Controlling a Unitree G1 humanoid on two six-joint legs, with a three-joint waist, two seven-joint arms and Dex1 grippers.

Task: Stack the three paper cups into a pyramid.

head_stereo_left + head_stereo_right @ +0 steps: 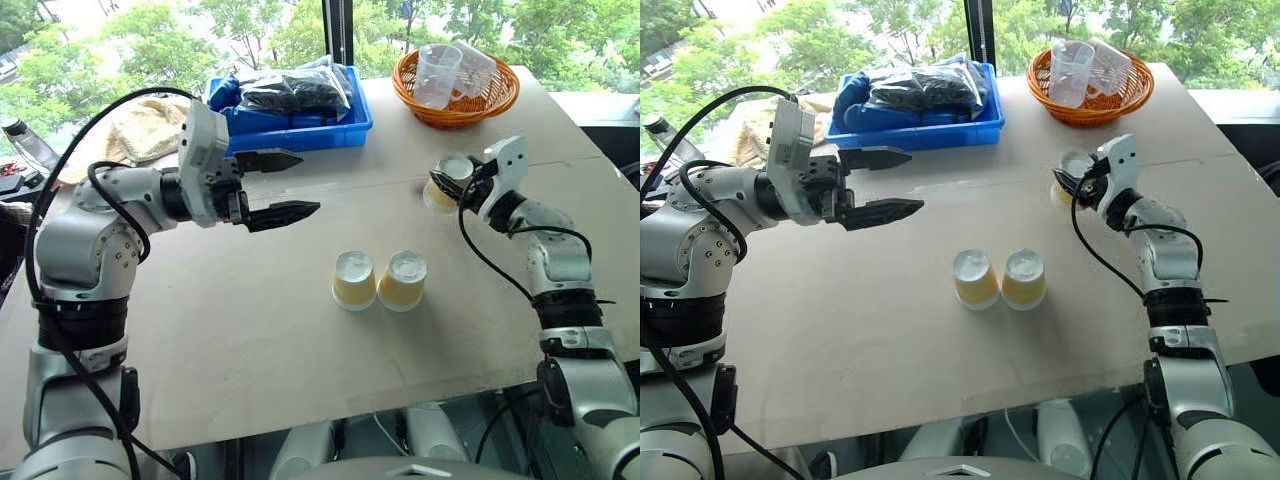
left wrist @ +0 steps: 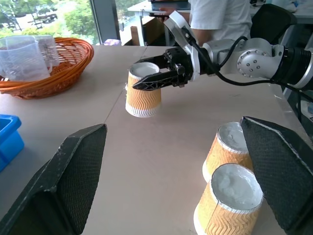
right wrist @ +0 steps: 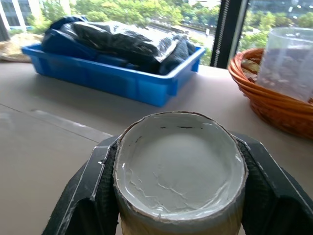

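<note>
Right fingers (image 2: 151, 78) around paper cup (image 2: 143, 95) above table (image 1: 250, 320)

A pale tan table (image 1: 250, 340) fills most of the scene, with a faint seam running across its far half. Behind its far edge a large window (image 1: 120, 40) looks onto green trees in bright daylight, split by a dark vertical frame post (image 1: 337, 35). At the far middle of the table sits a blue plastic tray (image 1: 300, 125) holding dark bagged items, and at the far right a woven orange basket (image 1: 455, 100) holding clear plastic measuring cups. Off the right side, a person in a white shirt (image 2: 220, 19) stands by another table.
</note>
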